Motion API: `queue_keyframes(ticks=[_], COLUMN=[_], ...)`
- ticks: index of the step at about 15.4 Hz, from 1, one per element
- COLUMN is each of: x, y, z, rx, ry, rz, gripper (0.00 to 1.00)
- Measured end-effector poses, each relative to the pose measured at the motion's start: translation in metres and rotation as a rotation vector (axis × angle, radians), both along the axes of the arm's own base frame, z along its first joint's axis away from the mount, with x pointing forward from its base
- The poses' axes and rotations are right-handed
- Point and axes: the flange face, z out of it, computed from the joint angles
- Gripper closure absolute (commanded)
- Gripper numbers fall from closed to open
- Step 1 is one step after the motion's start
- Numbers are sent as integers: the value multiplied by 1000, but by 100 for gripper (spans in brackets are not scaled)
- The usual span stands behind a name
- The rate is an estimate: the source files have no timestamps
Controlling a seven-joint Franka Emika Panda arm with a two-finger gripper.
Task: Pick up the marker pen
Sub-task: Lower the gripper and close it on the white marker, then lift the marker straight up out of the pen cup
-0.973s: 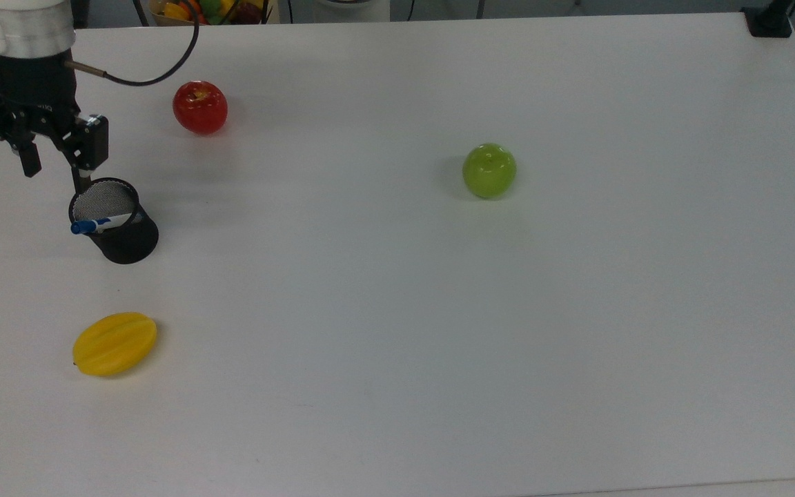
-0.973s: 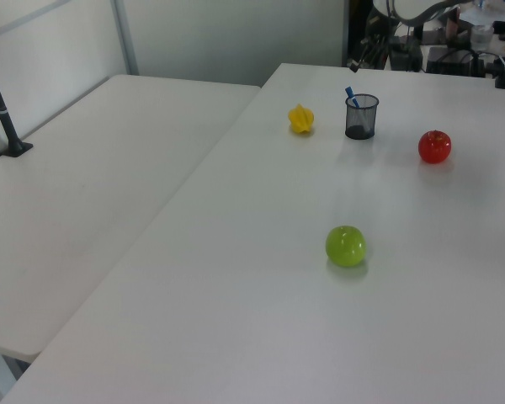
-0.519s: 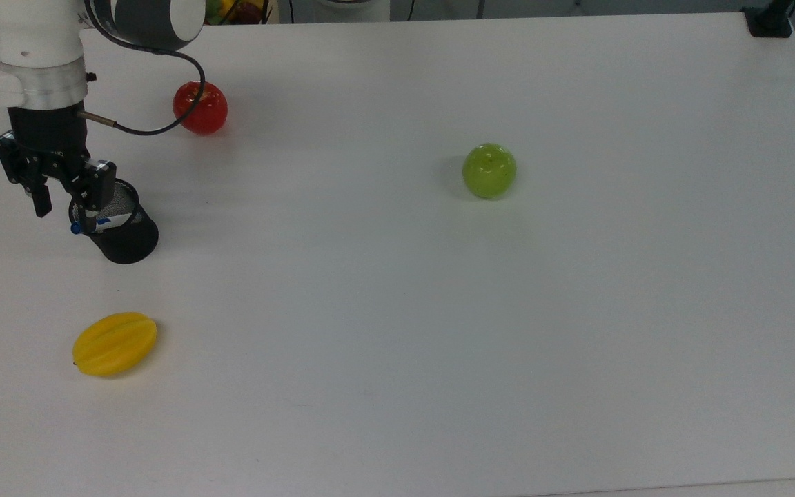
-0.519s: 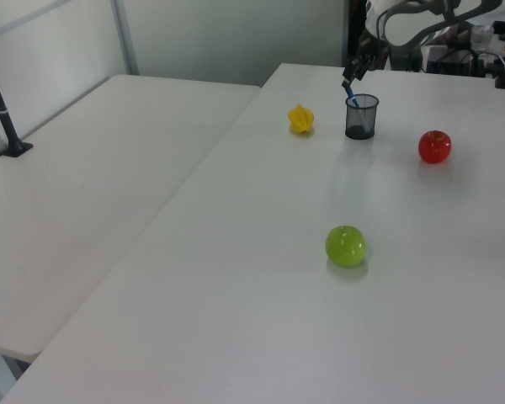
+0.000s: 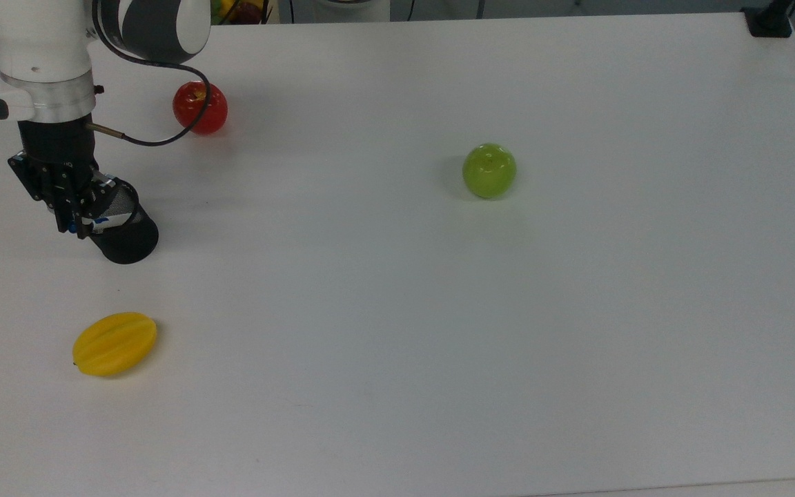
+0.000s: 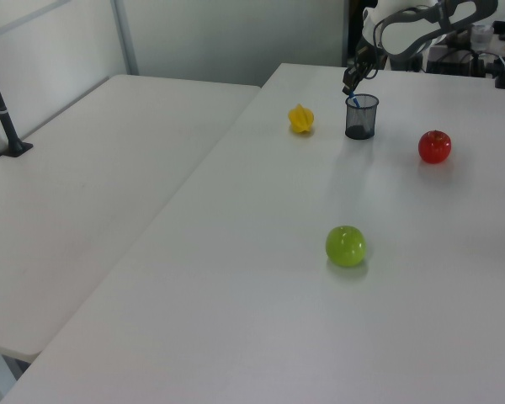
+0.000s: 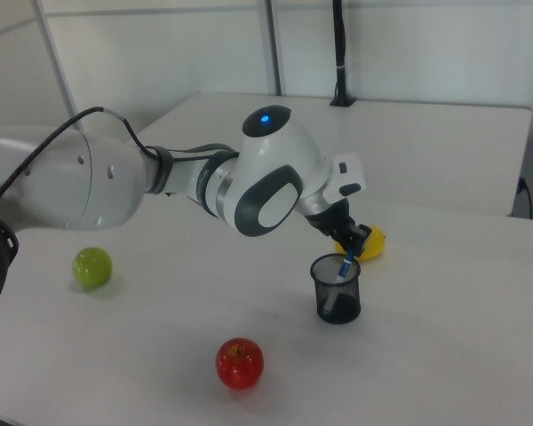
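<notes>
Claw (image 5: 73,219): our fingers are together on the marker pen's (image 7: 345,264) blue-capped top, above the cup's rim.
Marker pen: we see it leaning inside the black mesh cup (image 5: 123,235).
Desk (image 5: 439,310): yellow fruit (image 5: 114,343), red apple (image 5: 199,107) and green apple (image 5: 488,170) lie apart.

You are looking at a robotics lab bench. A large plain white table (image 5: 439,345) carries a few scattered props: a red apple (image 5: 200,107), a green apple (image 5: 488,170), a yellow fruit (image 5: 114,343) and a black mesh pen cup (image 5: 125,235). In the left view a second white table (image 6: 93,210) stands alongside on the left, with a black clamp post (image 6: 4,109) at its far edge and pale partition walls (image 6: 236,38) behind.
</notes>
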Motion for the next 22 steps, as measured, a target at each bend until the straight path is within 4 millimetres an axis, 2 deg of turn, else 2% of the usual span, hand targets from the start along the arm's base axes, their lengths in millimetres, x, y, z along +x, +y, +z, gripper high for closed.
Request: queue_keyframes(ticks=[6,9,11,17,20,22], x=[1,2,0,-21,-34,-41], y=[2,1,1,6,17,29], z=[1,11,32,123,165,183], rx=[0,-5,-16,-47,-42,-15], ry=[-2,-18,-48,-131,-155,-150], rz=[3,2,2,-4,-2,4], gripper=[87,87,87,87,87,87])
